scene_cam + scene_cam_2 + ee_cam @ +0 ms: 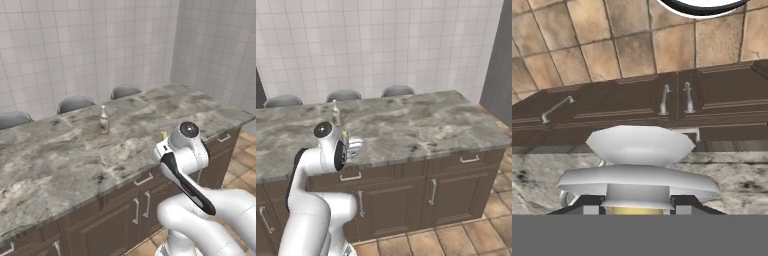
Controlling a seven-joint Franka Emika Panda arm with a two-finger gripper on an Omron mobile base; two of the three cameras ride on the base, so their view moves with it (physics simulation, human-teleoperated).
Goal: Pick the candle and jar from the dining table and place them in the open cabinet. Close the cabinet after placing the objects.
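My gripper (pixel 637 210) is shut on the candle (pixel 634 210), a yellow stick whose silvery round holder (pixel 639 165) spreads wide just beyond the fingertips. In the left base view the candle's yellow tip (pixel 164 135) peeks out beside the arm's wrist, over the front edge of the dining table (pixel 60 155). From the right base view the holder (pixel 354 146) sticks out from the hand, just above the marble top (pixel 421 125) near its front edge. The jar and the cabinet are out of view.
A slim clear glass bottle (pixel 103 120) (pixel 336 112) stands upright on the table behind the hand. Grey stools (pixel 75 103) (pixel 397 90) line the far side against a tiled wall. Dark drawer and door fronts with silver handles (pixel 664 98) run below the top.
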